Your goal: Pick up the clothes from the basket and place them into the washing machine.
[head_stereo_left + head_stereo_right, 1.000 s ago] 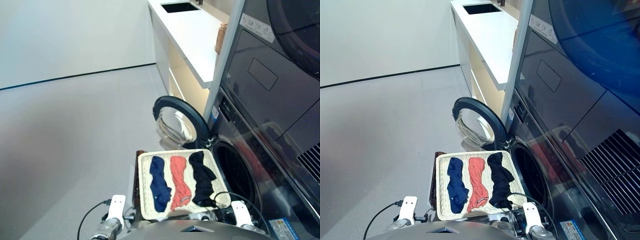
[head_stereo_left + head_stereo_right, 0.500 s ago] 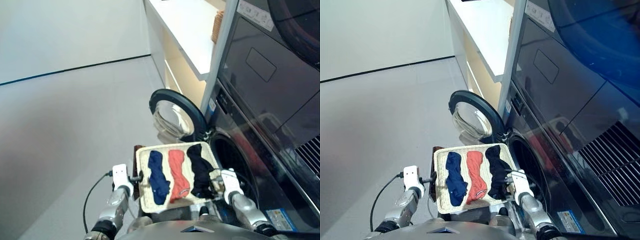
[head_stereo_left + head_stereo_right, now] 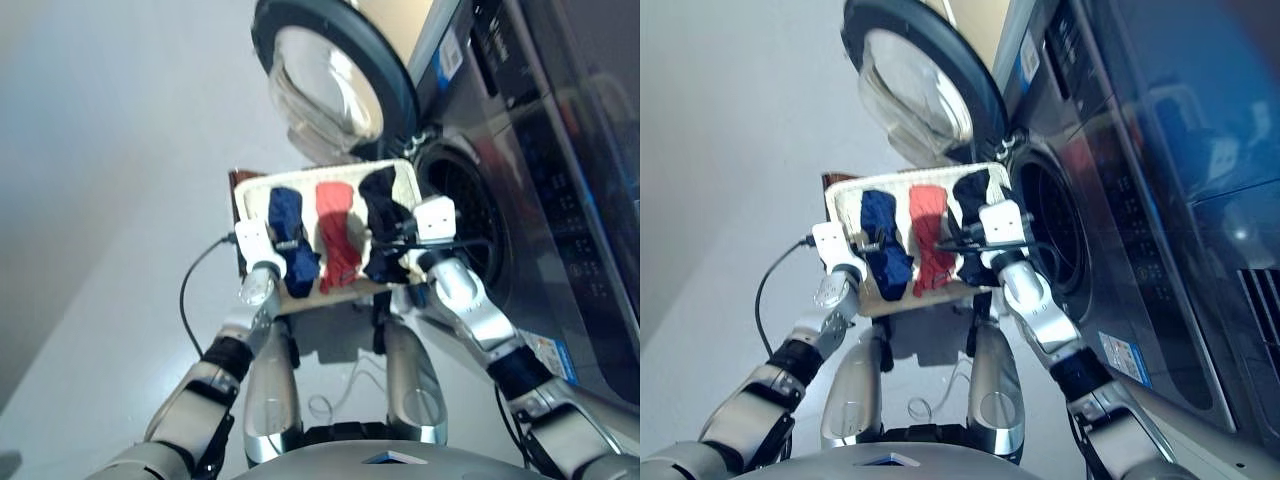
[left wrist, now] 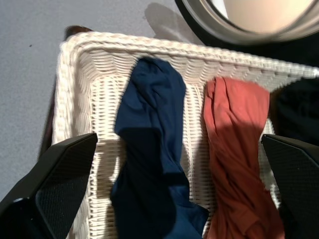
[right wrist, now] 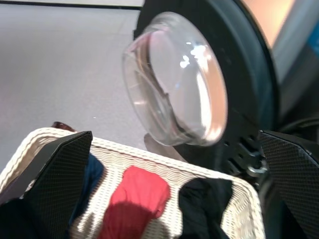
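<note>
I get even, bright indoor light from above. My left gripper's [image 4: 164,234] dark shadow falls across the navy garment [image 4: 149,164] and the basket [image 4: 79,74] weave. Soft glare sits on the door glass [image 5: 174,84], which is slightly blurred. The washing machine's [image 3: 560,170] glossy front carries hazy reflections on the right.

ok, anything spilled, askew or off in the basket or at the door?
Nothing stands out. The navy, coral and black garments lie side by side in the basket, none over the rim. The porthole door stands open.
</note>
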Motion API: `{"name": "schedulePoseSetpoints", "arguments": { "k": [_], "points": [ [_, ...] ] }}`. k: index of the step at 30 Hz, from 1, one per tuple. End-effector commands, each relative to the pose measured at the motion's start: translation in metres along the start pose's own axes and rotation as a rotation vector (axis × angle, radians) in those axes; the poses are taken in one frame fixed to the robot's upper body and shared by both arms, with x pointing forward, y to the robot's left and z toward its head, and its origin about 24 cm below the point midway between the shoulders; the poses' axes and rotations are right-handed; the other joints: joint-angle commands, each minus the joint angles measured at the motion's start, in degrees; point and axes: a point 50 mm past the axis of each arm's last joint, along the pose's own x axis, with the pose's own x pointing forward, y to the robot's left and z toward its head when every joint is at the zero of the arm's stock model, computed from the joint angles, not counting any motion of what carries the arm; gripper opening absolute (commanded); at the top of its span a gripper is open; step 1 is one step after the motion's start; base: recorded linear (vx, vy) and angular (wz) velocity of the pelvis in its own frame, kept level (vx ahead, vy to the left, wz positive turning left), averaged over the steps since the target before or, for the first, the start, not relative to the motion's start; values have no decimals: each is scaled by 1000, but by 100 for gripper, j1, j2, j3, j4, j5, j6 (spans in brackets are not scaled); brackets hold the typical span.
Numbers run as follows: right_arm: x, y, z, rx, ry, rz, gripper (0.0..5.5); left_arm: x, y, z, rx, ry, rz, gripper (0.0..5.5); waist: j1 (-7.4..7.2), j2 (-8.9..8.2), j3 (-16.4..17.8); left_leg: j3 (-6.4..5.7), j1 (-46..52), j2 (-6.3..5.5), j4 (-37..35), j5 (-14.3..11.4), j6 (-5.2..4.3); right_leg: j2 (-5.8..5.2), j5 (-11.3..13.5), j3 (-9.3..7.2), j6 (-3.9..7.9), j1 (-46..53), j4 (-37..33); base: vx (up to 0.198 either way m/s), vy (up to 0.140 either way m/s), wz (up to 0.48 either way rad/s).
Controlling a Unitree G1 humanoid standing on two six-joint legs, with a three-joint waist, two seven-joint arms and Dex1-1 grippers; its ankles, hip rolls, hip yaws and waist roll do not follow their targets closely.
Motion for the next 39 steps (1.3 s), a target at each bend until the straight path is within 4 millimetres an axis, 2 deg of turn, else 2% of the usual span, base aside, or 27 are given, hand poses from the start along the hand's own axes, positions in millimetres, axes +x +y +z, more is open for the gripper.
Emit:
{"name": "schedulePoseSetpoints", "arguments": {
  "k": [1,3,6,7,10,13,17,20,21,22,26,28,34,39],
  "points": [
    [1,17,47,78,-248,1,550,5,-1,11,6,-75,71,550,-117,-108,31,-9,-85,221,923,-734,-38,59,-451,359,279,-81,493,0,0,0],
    [6,29,54,92,-280,31,550,9,-9,12,15,-66,56,550,-188,-131,53,-26,-425,242,1139,-751,-83,60,-504,367,274,-315,674,0,0,0],
    [8,29,66,37,-338,64,550,9,-13,23,61,-125,32,550,-207,-100,53,-29,-914,210,1306,-702,-92,88,-492,378,236,-818,827,0,0,0],
    [15,33,77,34,-382,79,550,12,-19,35,55,-167,30,550,-229,-99,53,18,-1014,204,1222,-723,-44,132,-467,445,238,-1035,764,-67,47,44],
    [27,47,99,30,-474,109,550,21,-22,54,60,-216,48,550,-230,-166,53,71,-1606,255,1411,-760,-36,129,-364,562,278,-1666,894,-99,41,-70],
    [30,51,107,29,-511,100,550,25,-22,63,65,-235,75,550,-222,-191,53,62,-1924,283,1648,-830,-27,113,-385,580,285,-1937,1049,-47,0,-63],
    [31,54,118,56,-557,101,550,32,-21,79,85,-268,114,550,-266,-197,53,-89,-2650,301,2186,-1014,-13,58,-551,581,278,-2578,1513,-56,-25,7],
    [29,57,125,58,-587,114,550,35,-20,84,90,-277,139,550,-281,-194,53,-155,-2965,317,2451,-1100,-3,46,-628,581,268,-2876,1760,0,0,0],
    [27,59,128,72,-605,118,550,37,-14,85,86,-271,173,550,-273,-196,53,-196,-3102,346,2774,-1377,-24,24,-887,565,276,-2984,2036,0,0,0],
    [28,60,131,73,-617,115,550,39,-10,87,90,-269,212,550,-268,-189,53,-217,-3233,356,2888,-1429,-14,24,-928,570,276,-3123,2142,61,11,53],
    [27,59,134,66,-633,103,550,42,-1,91,87,-268,276,550,-286,-213,53,-271,-3588,384,3187,-1525,-19,8,-1001,546,281,-3445,2371,0,0,0],
    [27,51,130,47,-615,74,550,42,4,100,97,-302,308,550,-296,-225,53,-322,-3831,403,3344,-1574,-16,16,-1039,549,288,-3690,2506,0,0,0],
    [29,37,121,-2,-577,18,550,44,22,102,54,-283,395,550,-298,-255,53,-390,-4109,398,3580,-1624,-5,37,-1089,513,283,-3948,2698,0,0,0],
    [28,23,114,-48,-545,-26,550,35,26,99,14,-305,388,550,-214,-192,53,-422,-4140,362,3534,-1608,11,59,-1089,526,252,-3993,2660,0,0,0]
  ]
}}
